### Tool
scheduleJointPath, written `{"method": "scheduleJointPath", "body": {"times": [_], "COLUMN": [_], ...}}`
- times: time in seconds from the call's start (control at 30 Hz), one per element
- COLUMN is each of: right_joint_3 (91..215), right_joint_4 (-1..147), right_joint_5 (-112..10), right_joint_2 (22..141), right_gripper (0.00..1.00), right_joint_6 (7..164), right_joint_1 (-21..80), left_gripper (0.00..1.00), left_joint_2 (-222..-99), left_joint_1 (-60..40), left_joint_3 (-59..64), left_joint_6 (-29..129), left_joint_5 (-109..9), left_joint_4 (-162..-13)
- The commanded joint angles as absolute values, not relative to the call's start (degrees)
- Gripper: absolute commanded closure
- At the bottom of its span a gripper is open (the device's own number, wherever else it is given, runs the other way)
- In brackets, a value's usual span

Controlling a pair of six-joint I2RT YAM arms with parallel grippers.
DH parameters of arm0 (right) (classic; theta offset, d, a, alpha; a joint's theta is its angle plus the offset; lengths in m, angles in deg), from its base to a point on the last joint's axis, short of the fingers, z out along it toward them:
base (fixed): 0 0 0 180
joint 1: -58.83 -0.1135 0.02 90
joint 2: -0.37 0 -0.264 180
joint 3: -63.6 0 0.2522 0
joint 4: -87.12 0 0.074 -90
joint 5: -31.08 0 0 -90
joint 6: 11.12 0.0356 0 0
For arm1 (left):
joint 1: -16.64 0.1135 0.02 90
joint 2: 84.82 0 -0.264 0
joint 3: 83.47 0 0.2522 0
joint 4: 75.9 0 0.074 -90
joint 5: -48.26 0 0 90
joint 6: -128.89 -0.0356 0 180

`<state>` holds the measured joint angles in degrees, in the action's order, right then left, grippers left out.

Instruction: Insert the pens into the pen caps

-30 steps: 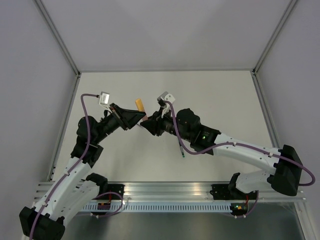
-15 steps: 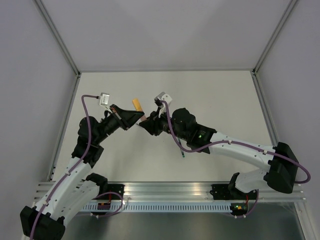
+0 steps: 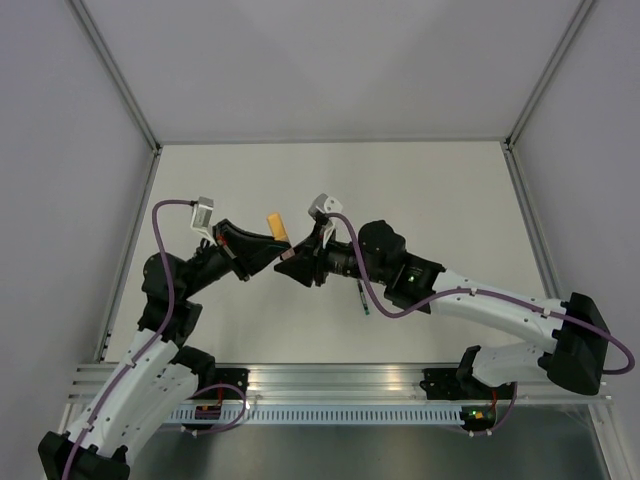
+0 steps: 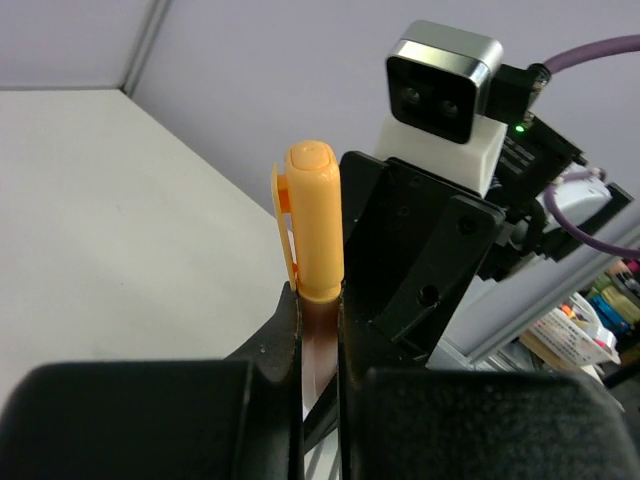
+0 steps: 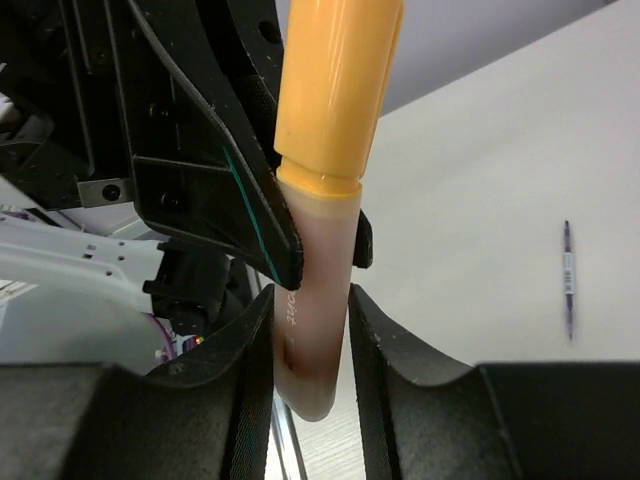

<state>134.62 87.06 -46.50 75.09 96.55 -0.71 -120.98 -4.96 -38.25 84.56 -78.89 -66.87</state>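
Against 0.5 s ago: the clasped pair of jaws has shifted a little toward the near edge of the desk (image 3: 440, 190), and the left arm's elbow has swung out to the left. The dark pen (image 3: 362, 298) has not moved.

Left jaws: nearly shut, gripping the pale orange pen (image 4: 318, 345) by its barrel just under the cap. Right jaws: closed to barrel width on the blunt tail end of the same pen. Both grips meet in the air above the middle of the desk.

The orange-yellow cap (image 4: 313, 215) sits on the pen's tip, its open rim down on the barrel and its clip to the left in the left wrist view. It stands clear above both sets of jaws.

The dark pen lies flat on the desk, under the right forearm and well apart from the jaws. The right wrist camera (image 4: 445, 85) stands close behind the cap.
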Motion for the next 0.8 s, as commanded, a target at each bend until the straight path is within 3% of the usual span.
{"method": "scheduleJointPath", "body": {"times": [0.0, 0.1, 0.2, 0.27, 0.33, 0.47, 0.53, 0.77], "right_joint_3": [133.0, 132.5, 130.5, 129.4, 129.1, 127.6, 127.3, 126.7], "right_joint_4": [91.6, 92.8, 96.4, 98.7, 99.9, 101.8, 101.8, 96.7], "right_joint_5": [-40.7, -38.3, -36.4, -35.3, -34.3, -33.9, -34.0, -35.1], "right_joint_2": [73.2, 72.5, 70.8, 70.0, 69.7, 68.4, 67.1, 63.6], "right_gripper": [0.61, 0.66, 0.79, 0.99, 1.0, 1.0, 1.0, 1.0], "right_joint_6": [96.8, 98.4, 100.5, 102.0, 103.0, 104.1, 103.5, 100.8], "right_joint_1": [-0.7, -0.7, -0.7, -0.7, -0.6, -0.7, -0.7, -0.6], "left_gripper": [0.98, 0.98, 0.98, 0.98, 0.98, 0.33, 0.17, 0.06], "left_joint_2": [-119.8, -119.1, -118.7, -118.1, -117.7, -117.0, -116.3, -114.4], "left_joint_1": [-5.2, -5.2, -5.2, -5.2, -5.2, -5.2, -5.2, -5.2], "left_joint_3": [-38.7, -39.7, -39.9, -40.1, -40.0, -38.9, -38.0, -34.7], "left_joint_6": [87.9, 89.3, 89.9, 90.5, 90.8, 90.5, 89.2, 83.0], "left_joint_5": [-87.8, -90.6, -92.8, -93.5, -93.9, -94.7, -94.7, -92.0], "left_joint_4": [-58.8, -54.9, -52.7, -51.4, -51.0, -52.6, -54.9, -66.3]}}
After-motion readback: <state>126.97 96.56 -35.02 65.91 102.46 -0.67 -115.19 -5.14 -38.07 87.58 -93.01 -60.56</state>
